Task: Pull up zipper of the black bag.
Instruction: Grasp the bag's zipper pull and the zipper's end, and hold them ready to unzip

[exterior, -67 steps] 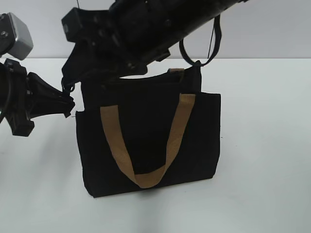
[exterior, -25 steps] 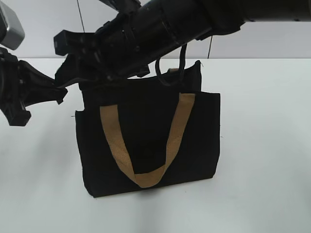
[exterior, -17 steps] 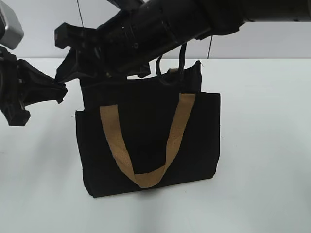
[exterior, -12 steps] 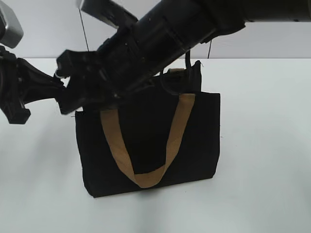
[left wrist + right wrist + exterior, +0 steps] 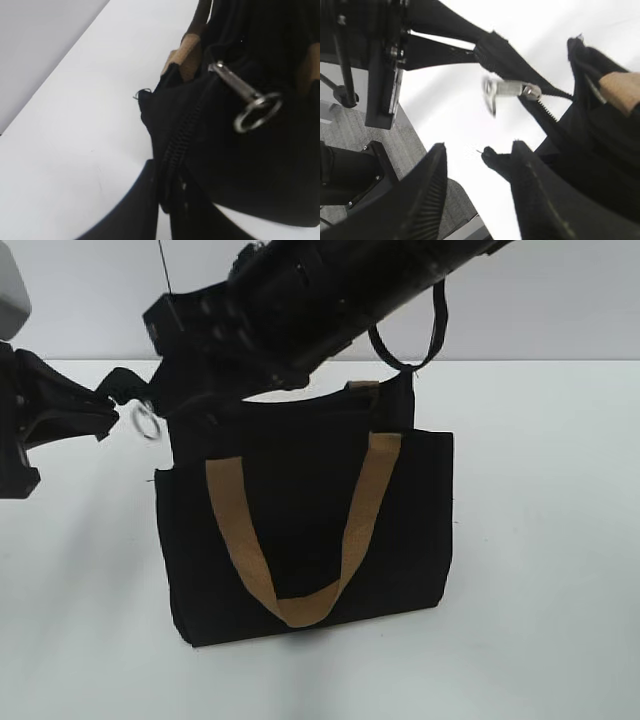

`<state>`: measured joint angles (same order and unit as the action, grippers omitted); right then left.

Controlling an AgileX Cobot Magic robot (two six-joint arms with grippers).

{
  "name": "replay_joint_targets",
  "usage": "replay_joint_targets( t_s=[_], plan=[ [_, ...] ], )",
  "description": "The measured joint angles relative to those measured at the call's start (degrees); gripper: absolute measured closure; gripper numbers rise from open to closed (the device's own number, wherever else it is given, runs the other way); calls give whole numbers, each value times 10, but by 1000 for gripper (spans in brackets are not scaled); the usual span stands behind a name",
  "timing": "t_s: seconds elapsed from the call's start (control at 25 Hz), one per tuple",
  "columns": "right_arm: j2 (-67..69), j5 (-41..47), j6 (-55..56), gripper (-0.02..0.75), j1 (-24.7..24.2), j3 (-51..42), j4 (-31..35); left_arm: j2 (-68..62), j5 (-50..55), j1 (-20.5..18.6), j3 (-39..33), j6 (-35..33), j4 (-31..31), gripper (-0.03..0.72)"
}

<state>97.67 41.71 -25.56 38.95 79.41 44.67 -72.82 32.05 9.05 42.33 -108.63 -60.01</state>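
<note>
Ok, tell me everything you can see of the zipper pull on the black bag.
The zipper pull is a slim silver metal tab ending in a round split ring, sitting at the end of the black toothed zipper track near the bag's corner. It sticks out sideways off the black bag, hanging free; the right tool's fingers are spread just below it, not touching. The left tool pinches the bag's fabric end tab beside it.

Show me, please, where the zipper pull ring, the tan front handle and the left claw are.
zipper pull ring (image 5: 257, 111), left wrist view, silver loop.
tan front handle (image 5: 300, 608), exterior view, bottom curve.
left claw (image 5: 108, 405), exterior view, tips pinching the bag's end tab.
</note>
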Motion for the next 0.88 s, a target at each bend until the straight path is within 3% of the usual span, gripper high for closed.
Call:
replay_joint_targets(
  t_s=[0.6, 0.88],
  plan=[
    [22, -14, -72, 409, 0, 0, -5, 40, -12, 0, 0, 0, 9, 669],
    [52, -47, -186, 409, 0, 0, -26, 40, -14, 0, 0, 0, 9, 669]
  ],
)
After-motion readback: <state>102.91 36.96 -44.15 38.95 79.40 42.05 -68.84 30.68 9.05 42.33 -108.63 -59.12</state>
